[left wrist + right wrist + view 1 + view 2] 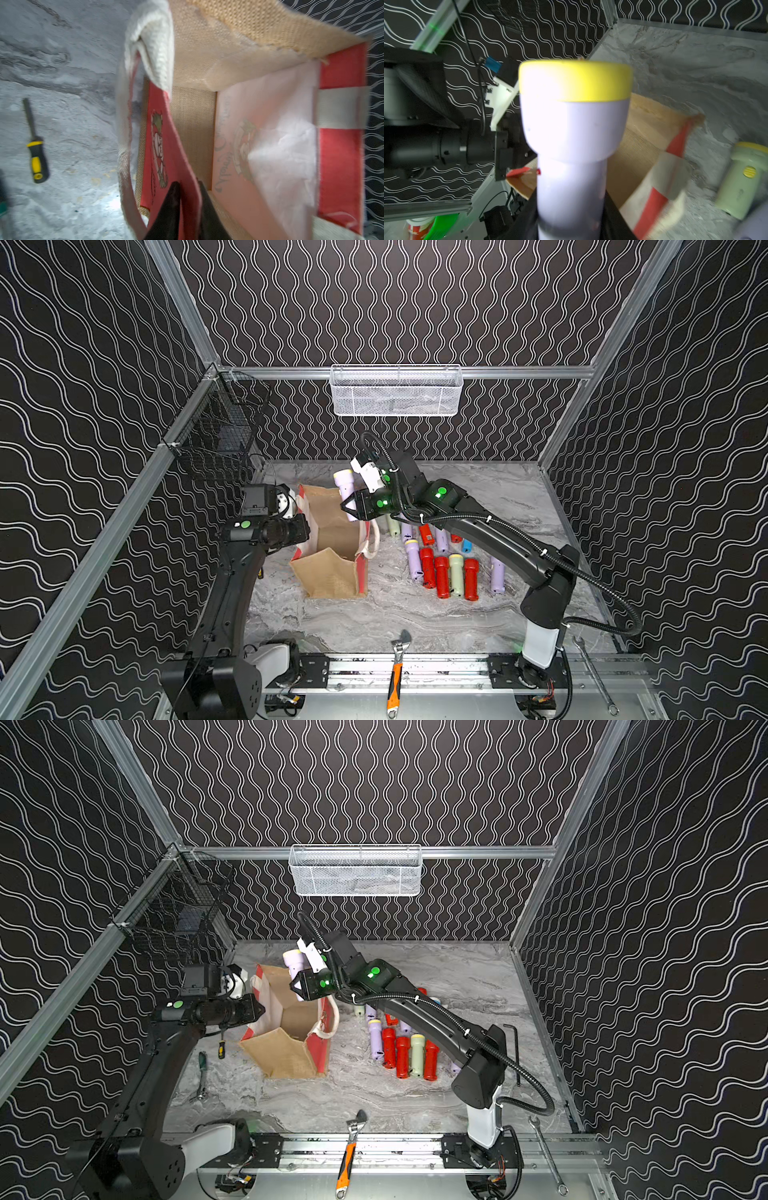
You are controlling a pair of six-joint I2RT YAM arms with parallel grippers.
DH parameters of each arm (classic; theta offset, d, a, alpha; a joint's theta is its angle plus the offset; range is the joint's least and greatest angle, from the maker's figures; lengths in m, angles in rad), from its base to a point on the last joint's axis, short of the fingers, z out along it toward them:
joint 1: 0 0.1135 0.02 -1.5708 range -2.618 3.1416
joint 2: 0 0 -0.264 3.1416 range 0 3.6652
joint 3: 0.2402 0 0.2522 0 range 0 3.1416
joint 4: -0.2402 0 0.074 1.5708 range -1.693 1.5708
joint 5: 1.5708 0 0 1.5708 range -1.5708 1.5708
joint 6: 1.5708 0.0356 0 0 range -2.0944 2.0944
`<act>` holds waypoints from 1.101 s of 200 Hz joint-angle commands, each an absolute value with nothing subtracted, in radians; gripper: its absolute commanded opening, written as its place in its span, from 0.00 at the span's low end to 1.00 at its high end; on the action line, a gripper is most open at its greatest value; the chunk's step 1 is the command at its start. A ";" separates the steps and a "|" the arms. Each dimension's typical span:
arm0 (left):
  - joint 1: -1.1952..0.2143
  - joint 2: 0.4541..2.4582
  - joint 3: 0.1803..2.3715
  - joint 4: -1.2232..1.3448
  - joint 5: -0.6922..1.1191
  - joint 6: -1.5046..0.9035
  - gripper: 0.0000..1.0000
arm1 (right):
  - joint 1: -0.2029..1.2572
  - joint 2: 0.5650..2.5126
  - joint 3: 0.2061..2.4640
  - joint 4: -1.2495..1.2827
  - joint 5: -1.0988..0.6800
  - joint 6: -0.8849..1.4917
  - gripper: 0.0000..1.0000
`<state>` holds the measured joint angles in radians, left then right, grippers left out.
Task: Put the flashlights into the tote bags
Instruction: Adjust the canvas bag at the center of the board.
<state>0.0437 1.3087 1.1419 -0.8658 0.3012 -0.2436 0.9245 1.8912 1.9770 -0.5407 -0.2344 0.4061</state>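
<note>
The tan jute tote bag stands open on the marble table. My left gripper is shut on its red side panel at the left rim. My right gripper is shut on a lilac flashlight with a yellow-rimmed head, held above the bag's far rim. Several more flashlights lie to the right of the bag in both top views: red, pale green, lilac and blue. The bag's inside shows nothing in it.
A white mesh basket hangs on the back wall and a black wire basket on the left wall. An orange-handled wrench and a steel spanner lie at the front rail. A yellow-black screwdriver lies left of the bag.
</note>
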 commanded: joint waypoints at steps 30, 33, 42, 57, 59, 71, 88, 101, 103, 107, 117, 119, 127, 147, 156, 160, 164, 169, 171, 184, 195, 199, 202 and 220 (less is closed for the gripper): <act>0.027 1.250 1.123 -0.803 0.429 -0.353 0.16 | 0.925 1.982 2.000 -0.482 -0.327 0.494 0.13; 0.027 1.247 1.119 -0.799 0.436 -0.355 0.16 | 0.925 1.984 1.997 -0.484 -0.326 0.494 0.13; 0.028 1.235 1.101 -0.792 0.460 -0.364 0.16 | 0.926 1.988 1.980 -0.483 -0.321 0.494 0.13; 0.026 1.220 1.077 -0.791 0.476 -0.375 0.16 | 0.927 1.998 1.962 -0.484 -0.303 0.495 0.13; 0.026 1.219 1.074 -0.793 0.474 -0.374 0.16 | 0.927 1.999 1.962 -0.485 -0.301 0.494 0.13; 0.027 1.208 1.061 -0.798 0.465 -0.374 0.16 | 0.926 2.016 1.970 -0.496 -0.309 0.489 0.13; 0.027 1.210 1.051 -0.814 0.447 -0.361 0.16 | 0.927 2.055 2.008 -0.545 -0.323 0.479 0.13; 0.027 1.211 1.049 -0.826 0.423 -0.350 0.19 | 0.927 2.077 2.017 -0.580 -0.320 0.473 0.13; 0.026 1.211 1.049 -0.827 0.420 -0.350 0.20 | 0.928 2.080 2.017 -0.584 -0.319 0.473 0.13; 0.028 1.210 1.049 -0.829 0.413 -0.348 0.21 | 0.928 2.084 2.015 -0.592 -0.316 0.471 0.13; 0.027 1.204 1.052 -0.832 0.395 -0.343 0.23 | 0.928 2.091 2.011 -0.611 -0.308 0.467 0.13; 0.027 1.203 1.053 -0.832 0.391 -0.342 0.24 | 0.928 2.094 2.011 -0.615 -0.305 0.467 0.13; 0.028 1.200 1.058 -0.834 0.382 -0.338 0.26 | 0.927 2.099 2.012 -0.630 -0.290 0.464 0.13; 0.026 1.208 1.074 -0.845 0.358 -0.322 0.28 | 0.928 2.115 2.003 -0.657 -0.285 0.471 0.13; 0.026 1.215 1.074 -0.845 0.352 -0.315 0.29 | 0.929 2.125 1.999 -0.673 -0.294 0.475 0.13; 0.025 1.219 1.075 -0.845 0.350 -0.313 0.29 | 0.929 2.130 1.999 -0.682 -0.297 0.474 0.13; 0.026 1.223 1.072 -0.845 0.351 -0.311 0.29 | 0.931 2.137 2.001 -0.691 -0.298 0.473 0.13; 0.025 1.227 1.070 -0.840 0.353 -0.309 0.29 | 0.934 2.143 2.001 -0.704 -0.296 0.470 0.13; 0.025 1.228 1.066 -0.837 0.354 -0.309 0.29 | 0.934 2.146 2.001 -0.707 -0.296 0.469 0.13; 0.025 1.237 1.055 -0.824 0.356 -0.307 0.25 | 0.937 2.162 1.992 -0.719 -0.298 0.472 0.13; 0.020 1.241 1.045 -0.815 0.345 -0.306 0.21 | 0.937 2.187 1.997 -0.730 -0.307 0.480 0.13; 0.018 1.242 1.042 -0.815 0.340 -0.303 0.20 | 0.937 2.200 2.002 -0.738 -0.309 0.479 0.13; 0.017 1.243 1.041 -0.815 0.337 -0.301 0.20 | 0.937 2.207 2.006 -0.743 -0.310 0.481 0.13; 0.017 1.245 1.033 -0.811 0.336 -0.290 0.18 | 0.937 2.270 2.043 -0.785 -0.325 0.485 0.13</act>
